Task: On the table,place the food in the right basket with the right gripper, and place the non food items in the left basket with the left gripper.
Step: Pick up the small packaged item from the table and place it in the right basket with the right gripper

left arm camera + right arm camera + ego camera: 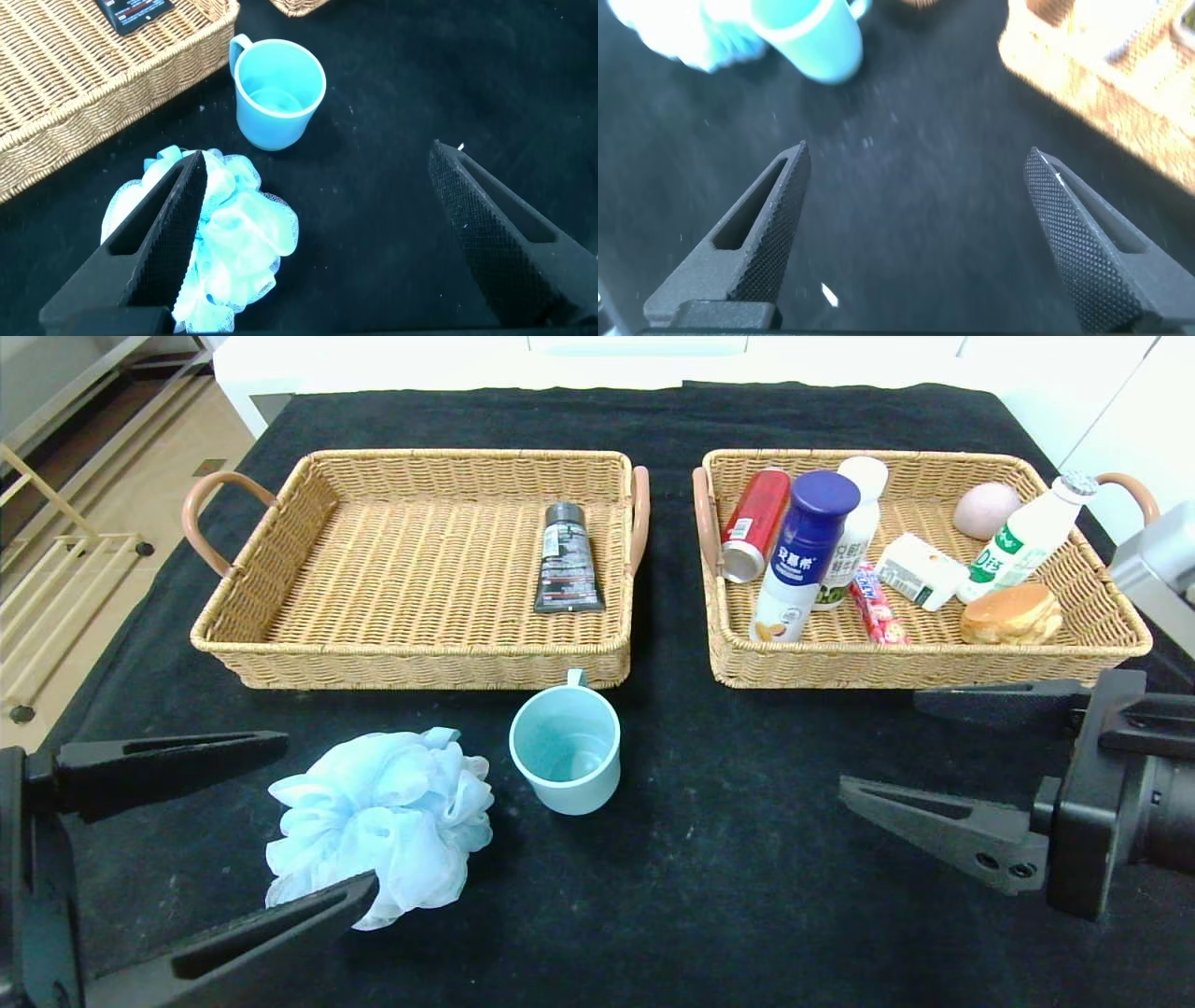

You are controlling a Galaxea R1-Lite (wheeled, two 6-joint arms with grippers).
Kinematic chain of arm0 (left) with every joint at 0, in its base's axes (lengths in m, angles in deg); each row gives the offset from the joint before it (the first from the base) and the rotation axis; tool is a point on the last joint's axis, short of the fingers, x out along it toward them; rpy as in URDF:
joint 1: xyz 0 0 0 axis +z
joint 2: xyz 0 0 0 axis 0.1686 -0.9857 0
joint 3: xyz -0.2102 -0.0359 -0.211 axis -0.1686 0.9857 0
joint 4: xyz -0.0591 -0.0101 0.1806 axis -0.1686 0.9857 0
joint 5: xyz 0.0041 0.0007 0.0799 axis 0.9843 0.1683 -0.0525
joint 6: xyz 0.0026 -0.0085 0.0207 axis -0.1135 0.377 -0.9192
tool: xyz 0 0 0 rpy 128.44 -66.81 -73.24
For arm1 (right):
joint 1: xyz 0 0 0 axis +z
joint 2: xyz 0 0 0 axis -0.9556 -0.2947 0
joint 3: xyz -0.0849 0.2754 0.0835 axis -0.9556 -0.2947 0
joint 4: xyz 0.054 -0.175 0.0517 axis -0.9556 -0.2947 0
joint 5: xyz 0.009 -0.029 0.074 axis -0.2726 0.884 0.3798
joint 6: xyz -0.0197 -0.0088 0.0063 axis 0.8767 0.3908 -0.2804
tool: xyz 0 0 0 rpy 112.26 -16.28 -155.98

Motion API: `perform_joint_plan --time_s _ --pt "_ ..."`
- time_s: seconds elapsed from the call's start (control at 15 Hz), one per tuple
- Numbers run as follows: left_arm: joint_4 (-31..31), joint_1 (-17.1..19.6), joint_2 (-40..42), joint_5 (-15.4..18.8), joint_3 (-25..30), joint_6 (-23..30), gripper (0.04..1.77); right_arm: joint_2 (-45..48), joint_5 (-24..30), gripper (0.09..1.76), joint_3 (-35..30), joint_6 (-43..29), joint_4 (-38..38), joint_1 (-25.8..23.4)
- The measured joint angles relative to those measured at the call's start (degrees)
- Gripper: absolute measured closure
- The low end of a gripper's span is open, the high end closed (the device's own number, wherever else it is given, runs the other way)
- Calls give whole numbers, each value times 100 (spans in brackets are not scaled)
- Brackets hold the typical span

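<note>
Two wicker baskets [411,658] on black-clothed table [728,859] — pale walls behind — left claw [280,821], right claw [920,751] both agape.

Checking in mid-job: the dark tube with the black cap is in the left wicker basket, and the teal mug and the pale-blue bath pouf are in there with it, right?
Not quite. The dark tube with the black cap is in the left wicker basket, but the head view shows the teal mug and pale-blue bath pouf on the black cloth in front of it.
</note>
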Motion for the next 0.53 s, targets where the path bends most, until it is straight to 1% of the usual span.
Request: perform_joint_plan --time_s 0.2,0.4,0.53 --pt "0 17 -27 -5 20 0 9 61 380 17 -813 193 962 -78" --pt "-11 6 -118 -11 66 9 9 99 680 16 -1438 245 1538 -180" --pt "-6 -7 -162 -27 72 17 9 110 835 15 -1674 308 1819 -285"
